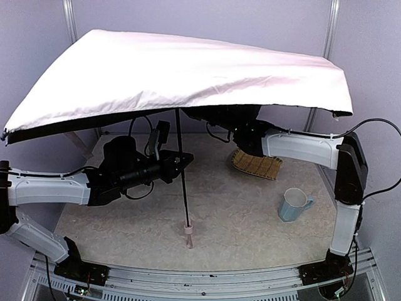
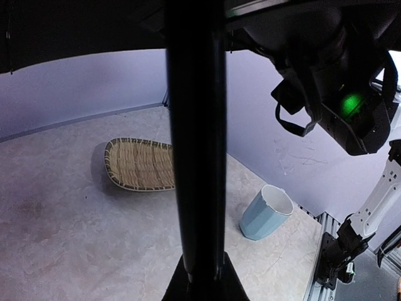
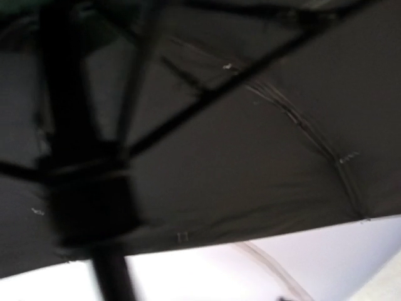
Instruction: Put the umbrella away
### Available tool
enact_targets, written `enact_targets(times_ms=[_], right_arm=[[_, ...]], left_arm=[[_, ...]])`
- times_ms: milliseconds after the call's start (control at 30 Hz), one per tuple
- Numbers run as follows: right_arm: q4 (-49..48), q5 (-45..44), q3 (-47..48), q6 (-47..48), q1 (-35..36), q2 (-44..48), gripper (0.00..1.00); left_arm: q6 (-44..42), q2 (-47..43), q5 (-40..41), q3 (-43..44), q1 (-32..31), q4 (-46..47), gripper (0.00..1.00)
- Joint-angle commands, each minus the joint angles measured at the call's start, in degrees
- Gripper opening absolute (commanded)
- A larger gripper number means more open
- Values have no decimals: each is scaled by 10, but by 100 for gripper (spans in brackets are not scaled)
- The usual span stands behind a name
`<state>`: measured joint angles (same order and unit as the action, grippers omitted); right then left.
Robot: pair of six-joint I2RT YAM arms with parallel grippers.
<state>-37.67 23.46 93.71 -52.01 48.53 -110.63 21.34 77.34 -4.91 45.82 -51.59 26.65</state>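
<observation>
umbrella [image 1: 182,75] open, spanning whole table [image 1: 250,238]

The tabletop [image 1: 250,213] is covered in a pale, stone-like pattern with soft brown patches. It is closed in by plain light purple walls [image 1: 250,19] at the back and the sides. A thin white metal post [image 1: 330,28] is seen in the back right corner, and another [image 1: 69,19] in the back left. A silver metal rail [image 1: 207,279] is fixed along the near edge. Everything is lit softly.
</observation>
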Motion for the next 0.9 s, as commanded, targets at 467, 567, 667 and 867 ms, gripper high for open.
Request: enact_targets(times_ms=[467,567,667,867], right_arm=[[-140,-104,-79,-12,8,78,0],[-145,-102,-80,-15,3,89,0],[-143,-103,-78,-12,-1,96,0],[-137,-112,-82,-6,-8,102,0]], left_arm=[[19,6,-30,-56,-4,90,37],[37,14,-34,-74,-4,102,37],[55,23,-44,-87,-4,120,35],[75,25,-50,-100,-9,151,0]])
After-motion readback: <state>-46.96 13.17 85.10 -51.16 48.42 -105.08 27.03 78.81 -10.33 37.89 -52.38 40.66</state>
